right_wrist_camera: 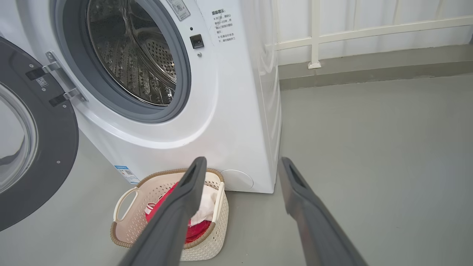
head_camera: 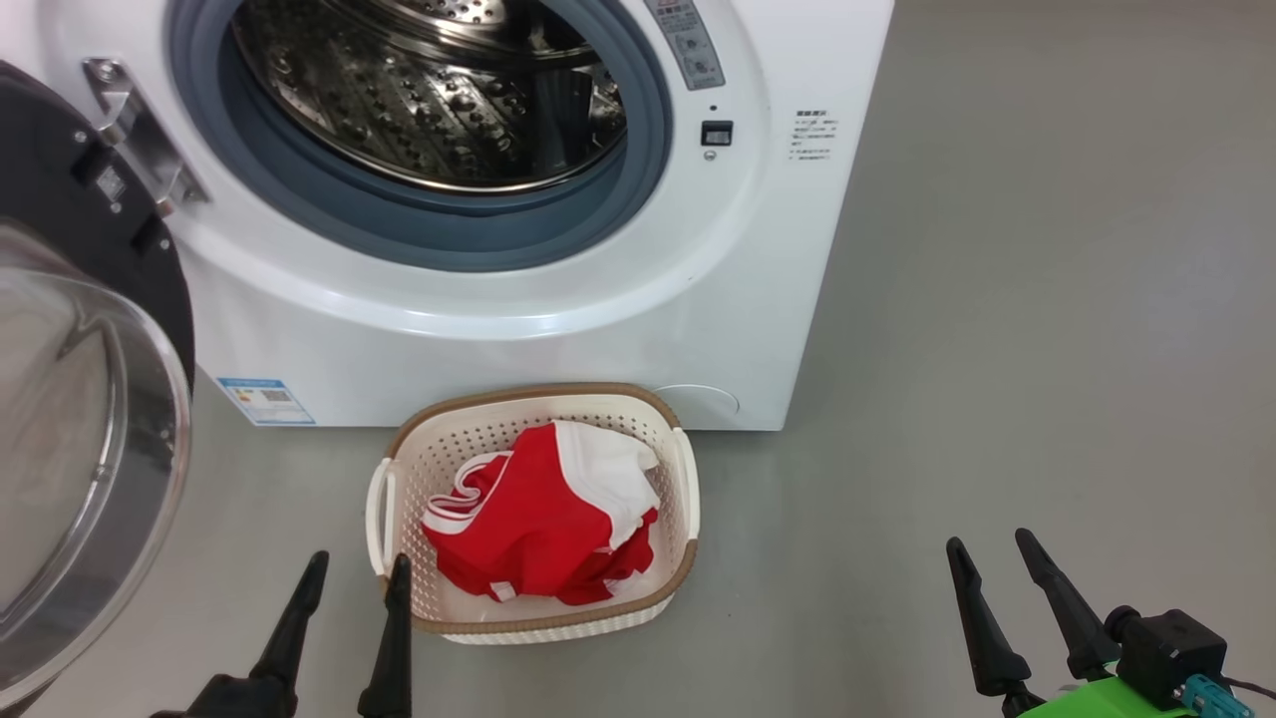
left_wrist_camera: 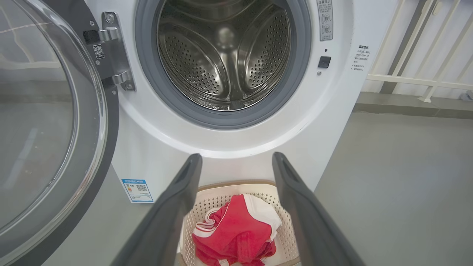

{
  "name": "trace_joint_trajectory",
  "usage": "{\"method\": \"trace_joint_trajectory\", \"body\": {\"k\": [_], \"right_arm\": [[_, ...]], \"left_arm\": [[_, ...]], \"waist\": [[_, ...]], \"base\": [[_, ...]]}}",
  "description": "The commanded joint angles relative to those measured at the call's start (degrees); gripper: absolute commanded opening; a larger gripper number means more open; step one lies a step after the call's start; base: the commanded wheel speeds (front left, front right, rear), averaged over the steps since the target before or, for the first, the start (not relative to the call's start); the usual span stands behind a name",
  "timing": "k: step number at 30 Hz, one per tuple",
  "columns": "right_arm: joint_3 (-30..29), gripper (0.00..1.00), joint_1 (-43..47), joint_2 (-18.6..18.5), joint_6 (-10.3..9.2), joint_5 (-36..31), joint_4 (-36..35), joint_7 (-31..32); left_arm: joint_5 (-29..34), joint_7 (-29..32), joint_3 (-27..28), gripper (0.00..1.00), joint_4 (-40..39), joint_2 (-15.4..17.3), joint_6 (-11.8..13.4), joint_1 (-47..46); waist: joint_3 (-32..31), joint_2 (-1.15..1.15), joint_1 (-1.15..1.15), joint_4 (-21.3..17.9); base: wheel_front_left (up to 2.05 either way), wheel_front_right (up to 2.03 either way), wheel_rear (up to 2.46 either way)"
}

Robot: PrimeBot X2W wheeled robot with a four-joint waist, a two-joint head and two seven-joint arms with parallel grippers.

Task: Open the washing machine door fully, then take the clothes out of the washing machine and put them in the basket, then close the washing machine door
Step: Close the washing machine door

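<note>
Clothes [head_camera: 543, 519] of bright red cloth with white panels and white stripes lie in a heap inside the basket [head_camera: 449, 454]. The basket stands on the grey floor [head_camera: 1047, 299], just in front of the washing machine [head_camera: 558, 349]. The door [head_camera: 60, 199] of the machine stands wide open at the left on its metal hinge [head_camera: 140, 140]. The steel drum [head_camera: 429, 100] with its many holes shows behind the grey rubber ring [head_camera: 419, 224].

A small blue label [head_camera: 265, 400] with a square code sits low on the left of the white front, but its words are too small to read. To the right of the opening there are some short lines of printed characters [head_camera: 814, 135], and higher up a narrow grey strip [head_camera: 688, 40] with symbols; I cannot read either of them. A tiny code sticker [left_wrist_camera: 98, 51] is on the dark inner side of the door, near the hinge.

The left gripper [head_camera: 360, 558] has its two fingers spread apart and holds nothing. In the head view, the finger nearer to the basket has its tip just at the near left rim. In the left wrist view the clothes appear between the two fingers, lower down, and touch neither. The right gripper [head_camera: 990, 538] is also spread and empty, and it hangs over the floor, well apart from the basket and the clothes, on their right side
</note>
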Motion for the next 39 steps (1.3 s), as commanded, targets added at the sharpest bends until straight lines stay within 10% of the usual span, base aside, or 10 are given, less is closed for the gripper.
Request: {"method": "trace_joint_trajectory", "body": {"k": [1, 28, 39], "right_arm": [[1.32, 1.0, -1.51, -0.7, 0.42, -0.01, -1.27, -0.38], [3.85, 1.0, 0.74, -2.02, 0.42, 0.41, -0.33, -0.38], [9.79, 1.0, -3.84, -3.91, 0.42, 1.37, 1.59, -0.38]], "left_arm": [[-0.86, -0.29, 1.62, 1.0, -0.82, 0.6, 0.95, -1.92], [-6.23, -0.29, -5.49, 1.0, -0.06, 0.6, 7.82, 2.23], [-10.01, -0.29, -5.58, 1.0, -4.99, 0.6, 12.76, 5.34]], "waist": [[-0.28, 0.0, 0.0, 1.29], [-4.24, 0.0, 0.0, 25.9], [-2.42, 0.0, 0.0, 27.96]], "base": [[0.0, 0.0, 0.0], [0.0, 0.0, 0.0], [0.0, 0.0, 0.0]]}}
